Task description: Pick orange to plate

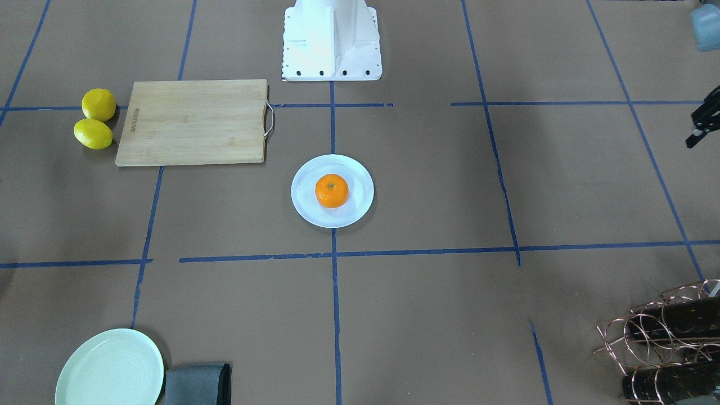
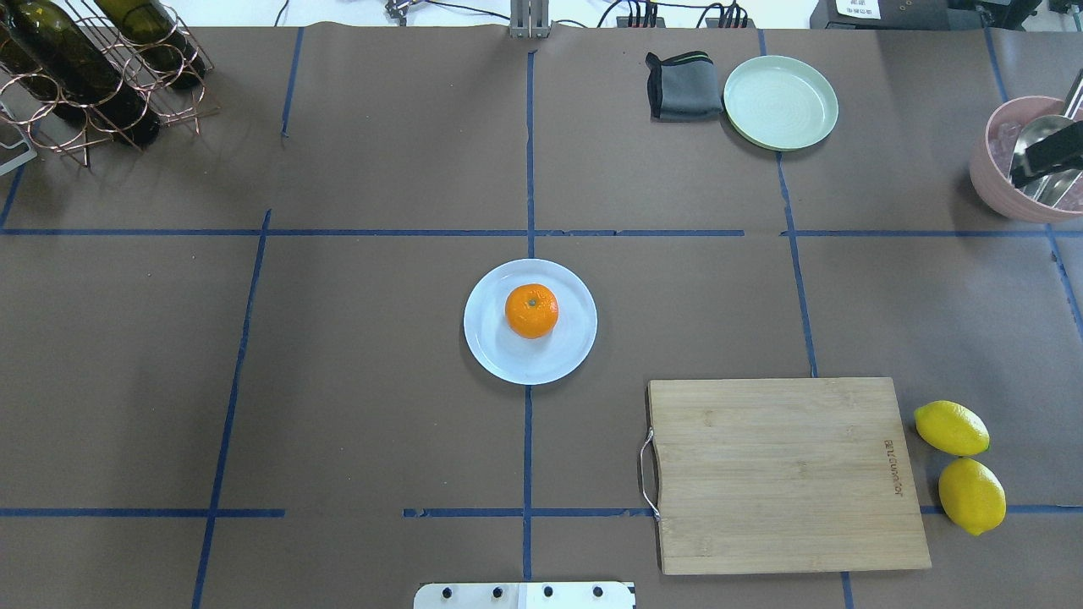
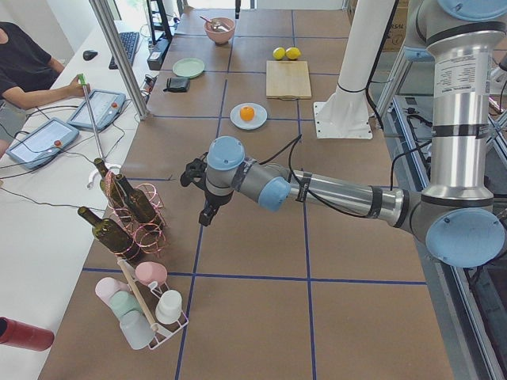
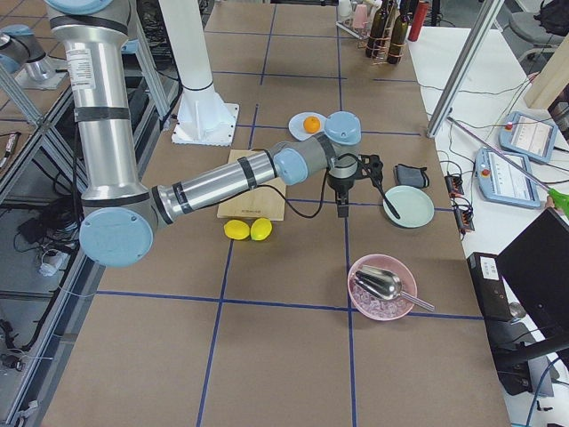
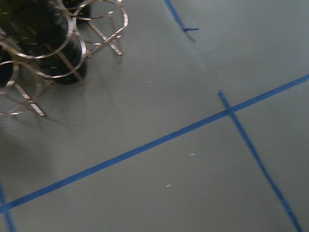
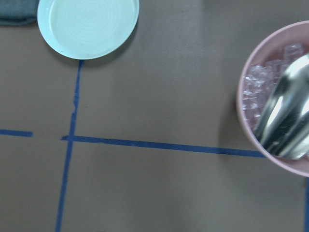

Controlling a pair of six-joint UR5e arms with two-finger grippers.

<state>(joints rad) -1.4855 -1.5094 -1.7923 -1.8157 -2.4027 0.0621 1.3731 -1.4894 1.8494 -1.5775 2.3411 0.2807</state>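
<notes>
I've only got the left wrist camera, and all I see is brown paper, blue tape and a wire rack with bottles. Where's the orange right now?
Observer: The orange sits on the white plate at the table's middle.
Operator: Anything gripping it?
Observer: No, the left gripper hangs by the wine rack, well apart from it.
Operator: And the right one?
Observer: The right gripper hangs out toward the green plate and the pink bowl, also away from it.

Engraved brand word on cutting board (image 2: pixel 787 474), too small to read; nothing else legible.
</notes>
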